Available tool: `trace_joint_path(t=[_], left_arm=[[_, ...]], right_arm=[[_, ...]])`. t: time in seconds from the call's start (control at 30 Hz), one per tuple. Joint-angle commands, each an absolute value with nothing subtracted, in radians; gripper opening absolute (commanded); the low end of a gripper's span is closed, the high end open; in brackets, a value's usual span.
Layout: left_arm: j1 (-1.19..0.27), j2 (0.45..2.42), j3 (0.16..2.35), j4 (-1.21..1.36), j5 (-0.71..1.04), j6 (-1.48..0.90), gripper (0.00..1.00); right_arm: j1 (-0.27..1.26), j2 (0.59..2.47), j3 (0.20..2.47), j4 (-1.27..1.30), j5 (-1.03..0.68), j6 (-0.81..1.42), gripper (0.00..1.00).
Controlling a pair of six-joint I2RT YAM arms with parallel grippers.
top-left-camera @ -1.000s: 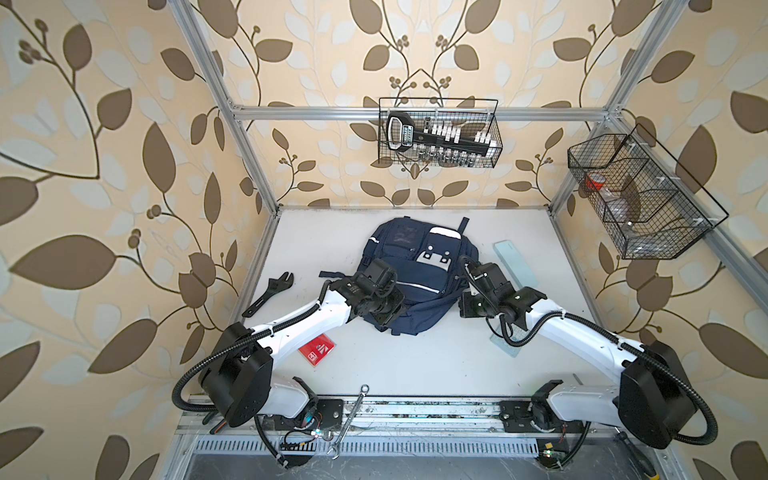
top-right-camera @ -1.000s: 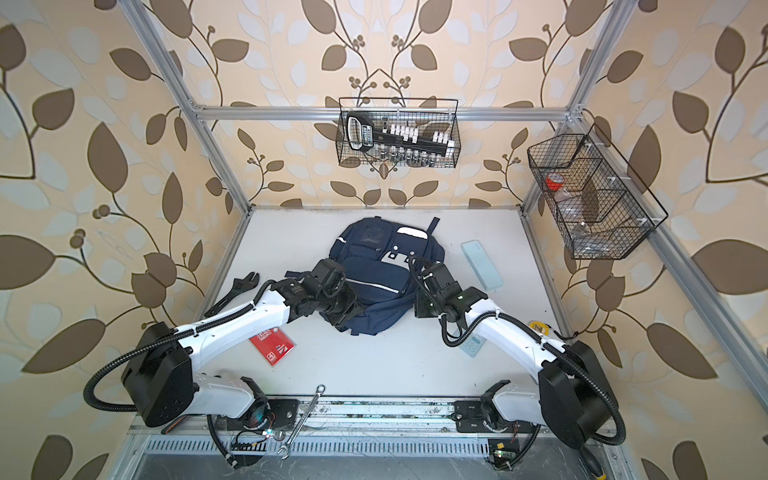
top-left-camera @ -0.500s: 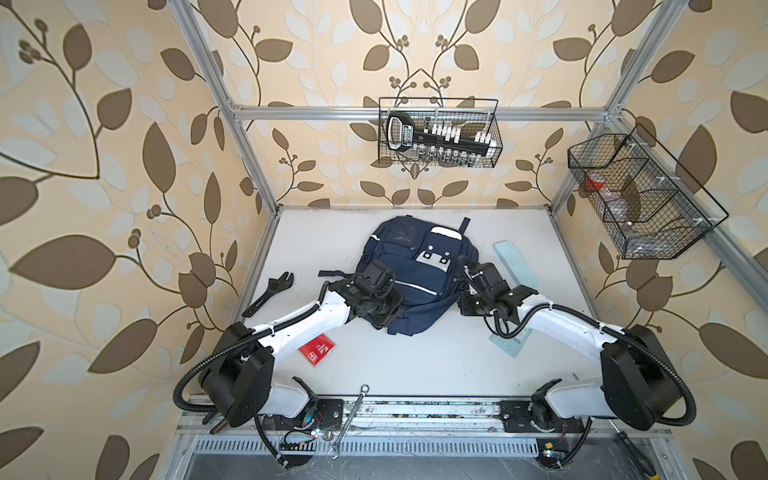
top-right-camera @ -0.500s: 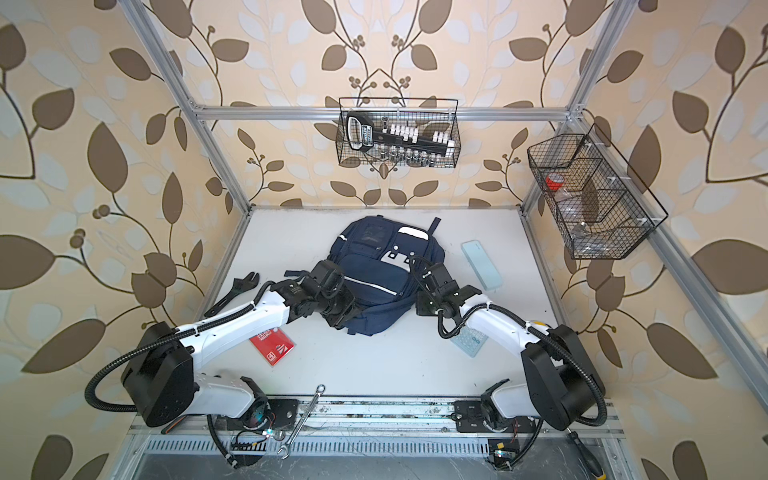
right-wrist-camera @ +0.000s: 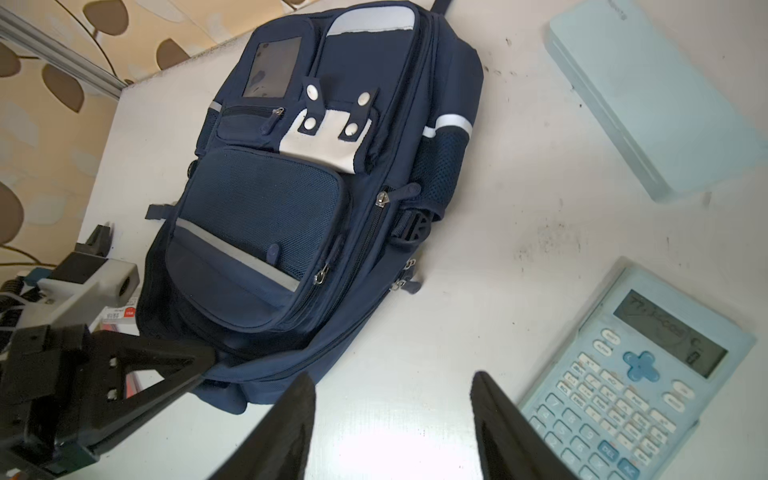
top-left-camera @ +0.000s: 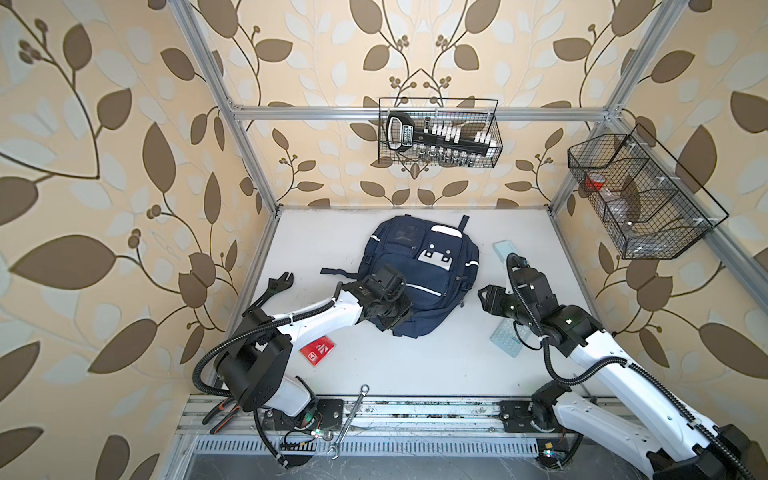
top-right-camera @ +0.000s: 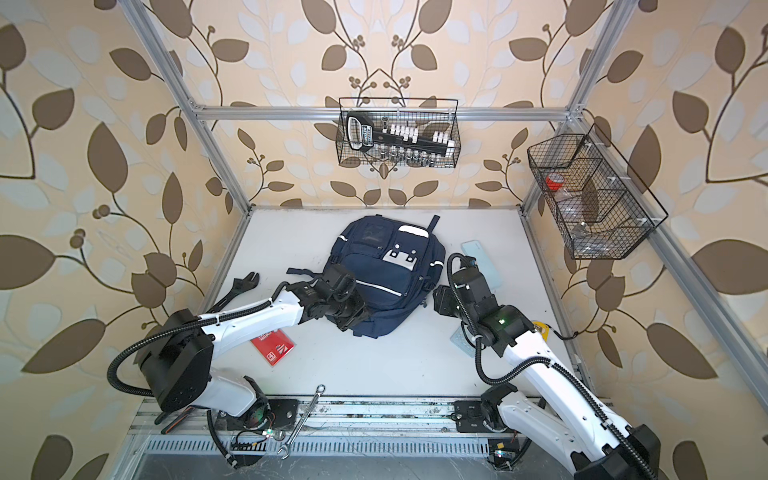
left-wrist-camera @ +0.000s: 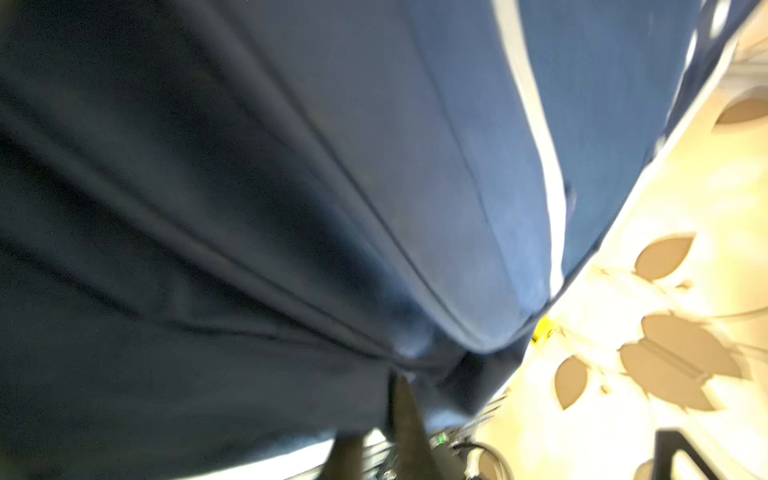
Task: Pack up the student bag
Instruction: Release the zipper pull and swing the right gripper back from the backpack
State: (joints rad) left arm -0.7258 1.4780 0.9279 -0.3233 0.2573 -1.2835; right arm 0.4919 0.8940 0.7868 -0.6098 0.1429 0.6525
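Student bag (top-left-camera: 424,266) lay flat and front up in the middle of the bench (top-left-camera: 419,374), top end toward the back wall, one strap poking out on its left side. The same shows from the other eye (top-right-camera: 386,270). Left tool (top-left-camera: 392,321) sat at the bag's near-left corner. In the right wrist view, a black finger of it (right-wrist-camera: 208,365) touched the bag's bottom edge (right-wrist-camera: 316,187). The left wrist view was nearly all blurred navy fabric (left-wrist-camera: 291,208) - couldn't tell whether that tool was released or clamped on cloth. Right tool (top-left-camera: 484,298) hung just off the bag's right side, clear of it. Its jaws were parted in the right wrist view (right-wrist-camera: 390,378), with only bare bench between them - released, holding nothing. Pale blue calculator (right-wrist-camera: 636,374) lay just beside the right tool, and in both top views that arm partly hid it. Pale blue case (top-left-camera: 505,251) lay further back, right of the bag and apart from it. Red packet (top-left-camera: 318,351) was on the bench by the left arm, and the adjustable wrench (top-left-camera: 276,289) was near the bench's left edge.
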Motion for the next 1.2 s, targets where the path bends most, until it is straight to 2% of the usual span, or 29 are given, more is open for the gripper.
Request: trace_joint_path(t=[0.0,0.1,0.23,0.4,0.6,0.77,0.93,1.07,1.17], left_arm=[[-0.737,1.402,0.985,-0.407,0.211,-1.202,0.49],[-0.736,1.302,0.997,-0.528,0.097,-1.149,0.58],[-0.732,1.215,1.028,-0.636,-0.007,-1.076,0.62],[-0.724,1.178,1.051,-0.652,-0.045,-0.984,0.67],[-0.679,1.199,1.075,-0.609,-0.050,-0.891,0.74],[-0.590,1.258,1.096,-0.685,0.062,-0.864,0.73],[-0.576,1.252,1.035,-0.693,0.015,-0.777,0.74],[-0.566,1.251,1.031,-0.719,-0.008,-0.762,0.72],[-0.566,1.180,0.956,-0.615,0.057,-0.788,0.73]], right_arm=[[0.519,0.876,0.774,-0.646,0.116,0.724,0.62],[0.551,0.908,0.789,-0.623,0.093,0.736,0.62],[0.578,0.978,0.800,-0.530,0.045,0.768,0.63],[0.598,1.093,0.816,-0.365,0.009,0.810,0.63],[0.598,1.275,0.916,-0.400,0.019,0.808,0.56],[0.598,1.310,0.910,-0.400,0.044,0.738,0.60],[0.598,1.344,0.942,-0.453,0.190,0.723,0.65],[0.595,1.362,0.968,-0.463,0.172,0.685,0.68],[0.592,1.337,0.938,-0.465,0.195,0.705,0.69]])
